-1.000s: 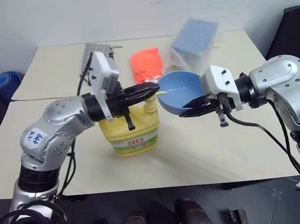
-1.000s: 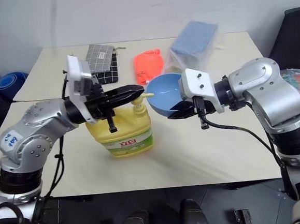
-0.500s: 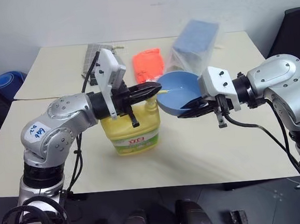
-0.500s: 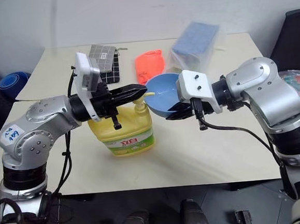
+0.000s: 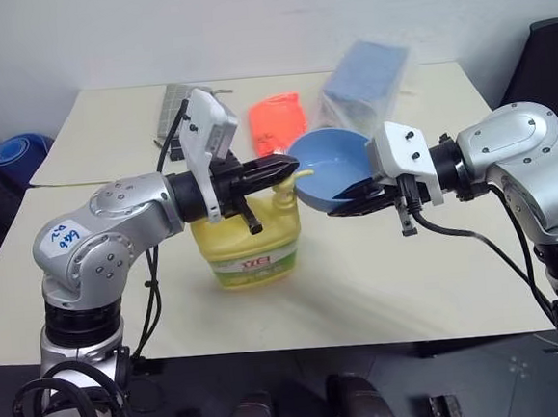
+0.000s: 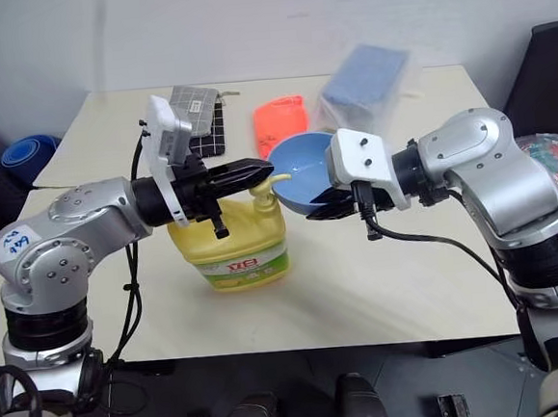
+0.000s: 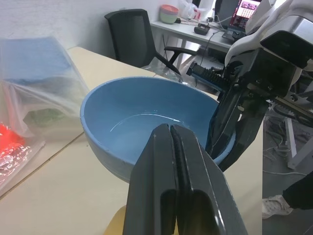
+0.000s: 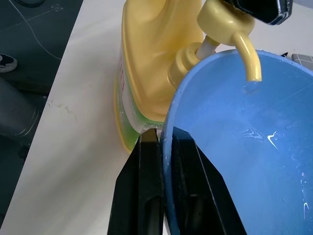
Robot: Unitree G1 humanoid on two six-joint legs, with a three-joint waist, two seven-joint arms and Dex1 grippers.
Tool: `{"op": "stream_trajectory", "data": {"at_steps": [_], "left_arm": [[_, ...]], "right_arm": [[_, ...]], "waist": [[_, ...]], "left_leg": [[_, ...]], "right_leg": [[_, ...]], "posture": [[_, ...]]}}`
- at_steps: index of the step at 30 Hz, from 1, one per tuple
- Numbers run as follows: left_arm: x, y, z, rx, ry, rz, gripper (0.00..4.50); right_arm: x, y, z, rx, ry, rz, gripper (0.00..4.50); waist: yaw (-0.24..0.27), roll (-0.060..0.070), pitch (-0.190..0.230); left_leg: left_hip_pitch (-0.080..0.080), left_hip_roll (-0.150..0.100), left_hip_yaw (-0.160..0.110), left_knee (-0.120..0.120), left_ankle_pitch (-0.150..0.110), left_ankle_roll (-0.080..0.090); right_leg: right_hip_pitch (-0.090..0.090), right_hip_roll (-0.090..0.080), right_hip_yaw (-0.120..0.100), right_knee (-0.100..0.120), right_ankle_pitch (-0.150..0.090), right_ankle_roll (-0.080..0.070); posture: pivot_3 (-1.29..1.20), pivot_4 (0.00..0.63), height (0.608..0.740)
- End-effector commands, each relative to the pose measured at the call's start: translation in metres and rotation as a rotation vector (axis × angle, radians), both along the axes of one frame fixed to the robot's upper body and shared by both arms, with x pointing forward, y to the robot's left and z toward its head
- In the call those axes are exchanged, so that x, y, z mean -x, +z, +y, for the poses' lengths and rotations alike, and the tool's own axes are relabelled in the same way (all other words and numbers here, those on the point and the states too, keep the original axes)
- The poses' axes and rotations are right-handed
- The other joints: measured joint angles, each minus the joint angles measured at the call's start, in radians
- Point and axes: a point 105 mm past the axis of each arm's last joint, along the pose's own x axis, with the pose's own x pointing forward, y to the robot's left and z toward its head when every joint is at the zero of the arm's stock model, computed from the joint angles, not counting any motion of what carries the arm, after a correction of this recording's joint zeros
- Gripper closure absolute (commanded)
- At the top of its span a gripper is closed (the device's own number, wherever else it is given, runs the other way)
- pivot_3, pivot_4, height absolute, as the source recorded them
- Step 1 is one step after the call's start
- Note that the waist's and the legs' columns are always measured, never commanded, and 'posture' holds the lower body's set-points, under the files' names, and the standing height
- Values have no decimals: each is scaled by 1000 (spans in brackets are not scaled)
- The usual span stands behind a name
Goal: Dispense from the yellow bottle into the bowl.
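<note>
The yellow bottle [image 5: 251,242] stands on the table near its middle, its pump nozzle [image 8: 229,25] reaching over the rim of the blue bowl [image 5: 332,169]. My left gripper [image 5: 281,167] is shut, its black fingertips [image 7: 171,161] lying level on top of the pump head. My right gripper [image 5: 351,203] is shut on the bowl's rim and holds the bowl lifted and tilted under the spout. A little clear liquid glistens inside the bowl [image 8: 254,137].
Behind the bowl lie an orange packet [image 5: 276,121] and a blue block in clear wrap [image 5: 363,76]. A checkered pouch [image 6: 197,118] rests at the back left. A black chair [image 5: 547,52] stands off the table's right side.
My left wrist has rolled and settled slightly lower onto the pump head. The right gripper and the bowl have stayed put.
</note>
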Motion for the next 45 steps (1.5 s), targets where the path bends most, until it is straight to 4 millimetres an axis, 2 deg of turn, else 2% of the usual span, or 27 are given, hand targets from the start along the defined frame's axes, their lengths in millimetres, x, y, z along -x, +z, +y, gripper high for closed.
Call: {"op": "stream_trajectory", "data": {"at_steps": [1, 6, 9, 11, 15, 17, 19, 22, 26, 30, 32, 34, 36, 42, 45], "left_arm": [[-3, -64, 0, -145, 22, 262, 4463], [-4, -71, 2, -141, 31, 280, 4463], [-4, -64, 2, -111, 15, 254, 4463], [-3, -50, 3, -57, -3, 197, 4463], [3, 3, 19, 77, -46, -55, 4463], [18, 35, 42, 170, -92, -181, 4463], [28, 47, 56, 201, -120, -247, 4463], [33, 36, 94, 153, -29, -248, 4463], [40, 10, 124, 99, 69, -214, 4463], [51, -45, 148, -75, 184, -126, 4463], [52, -57, 159, -63, 254, -111, 4069], [53, -68, 171, -57, 324, -107, 3567], [58, -80, 177, -80, 347, -101, 2950], [70, -105, 192, -145, 384, -86, 1067], [76, -122, 201, -206, 418, -91, 164]], "right_arm": [[5, 8, 6, -19, 35, -34, 4500], [5, 7, 6, -23, 28, -32, 4500], [4, 5, 4, -29, 18, -26, 4500], [1, 3, 0, -43, -3, -27, 4500], [-13, -5, -19, -64, -81, -58, 4500], [-24, -23, -45, -56, -170, -42, 4500], [-29, -37, -62, -30, -213, -30, 4500], [-42, -72, -91, -52, -298, 6, 4500], [-51, -100, -112, -57, -362, 30, 4500], [-59, -130, -132, -66, -455, 78, 4500], [-61, -136, -137, -81, -473, 81, 4500], [-57, -141, -140, -97, -470, 103, 3867], [-55, -137, -142, -134, -461, 76, 3289], [-30, -115, -138, -342, -361, 10, 1188], [2, -109, -127, -446, -292, 15, 137]], "waist": [[0, -1, -1], [0, 0, -3], [0, 0, -4], [1, 0, -5], [1, 0, -5], [0, -1, -4], [-2, -2, -2], [-10, -1, -1], [-30, -1, 0], [-33, 1, 1], [-30, 2, 1], [-25, 2, 1], [-22, 2, 1], [-21, 2, 1], [-20, 2, 1]], "left_leg": [[0, 0, 0, 0, 0, 0], [1, 0, 0, -1, 0, 0], [1, 0, 0, -1, 0, 0], [1, 0, 0, -1, 0, 0], [1, 0, 0, 0, 0, 0], [-1, 0, 0, 0, 0, 0], [-4, 0, 0, 0, 0, 0], [-4, 0, 1, -2, 0, 0], [-3, 0, 1, -4, 0, 0], [-1, 1, 2, -5, 0, 0], [-1, 1, 2, -5, 0, 0], [-1, 0, 2, -4, 0, 0], [-1, 0, 1, -3, 0, 0], [-2, 1, 1, -6, 0, 0], [-1, 1, 1, -6, 0, 0]], "right_leg": [[0, 0, 0, 0, 0, 0], [1, 0, 0, 0, 0, 0], [1, 0, 0, 0, 0, 0], [2, 0, 0, 0, 0, 0], [1, 0, 0, -1, 0, 0], [-1, 0, 0, -1, 0, 0], [-4, 0, 0, 0, 0, 0], [-5, 0, 0, -1, 0, 0], [-5, 0, 0, -2, 0, 0], [-5, 1, 1, -1, -1, -1], [-4, 1, 1, -2, -1, -1], [-4, 0, 1, -1, -1, -1], [-3, 0, 0, -1, 0, -1], [-3, 0, 0, -3, 0, -1], [-3, 0, 0, -2, 0, -1]], "posture": [[0, 150, 740], [0, 150, 740], [0, 150, 740], [0, 150, 740], [0, 150, 740], [0, 150, 740], [0, 150, 740], [0, 150, 740], [0, 150, 740], [0, 150, 740], [0, 150, 740], [0, 150, 740], [0, 150, 740], [0, 150, 740], [0, 150, 740]]}}
